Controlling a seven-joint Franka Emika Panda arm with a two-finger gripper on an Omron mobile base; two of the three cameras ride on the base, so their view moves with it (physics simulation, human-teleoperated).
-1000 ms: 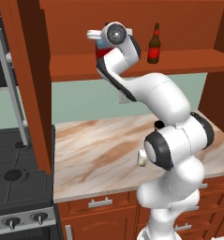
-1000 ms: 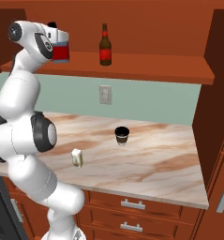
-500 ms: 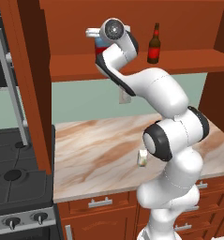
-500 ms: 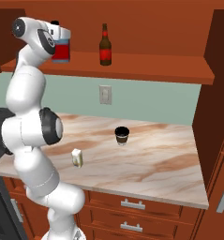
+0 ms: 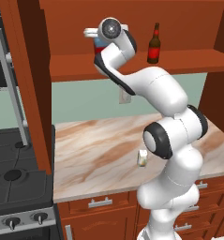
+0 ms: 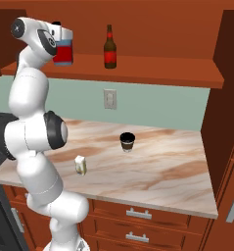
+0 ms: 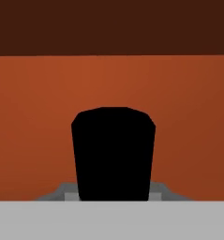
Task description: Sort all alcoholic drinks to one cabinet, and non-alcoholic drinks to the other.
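My gripper (image 6: pixel 58 35) is shut on the squat red bottle (image 6: pixel 63 53) with pale-blue shoulders, holding it upright at the left end of the wall cabinet's plank shelf (image 6: pixel 162 66). Whether its base touches the shelf I cannot tell. From the left base view the hand (image 5: pixel 108 30) hides most of that red bottle (image 5: pixel 98 47). The bottle's black cap (image 7: pixel 113 154) rises before the cabinet's back wall in the hand view. The slim brown bottle (image 6: pixel 109 48) (image 5: pixel 154 44) stands further right on the same shelf. On the marble counter stand the dark cup (image 6: pixel 127 141) and the cream carton (image 6: pixel 80 165) (image 5: pixel 142 158).
A black stove (image 5: pixel 10 173) adjoins the counter's left end, behind a tall wooden cabinet side (image 5: pixel 33 70). A wall outlet (image 6: pixel 108 98) sits under the shelf. Drawers with metal handles (image 6: pixel 138 213) run below the counter. More red-brown cabinetry (image 6: pixel 226 108) closes the right side.
The arm's middle links have swung a little while the hand stays at the shelf's left end. The red bottle has risen slightly and is still gripped.
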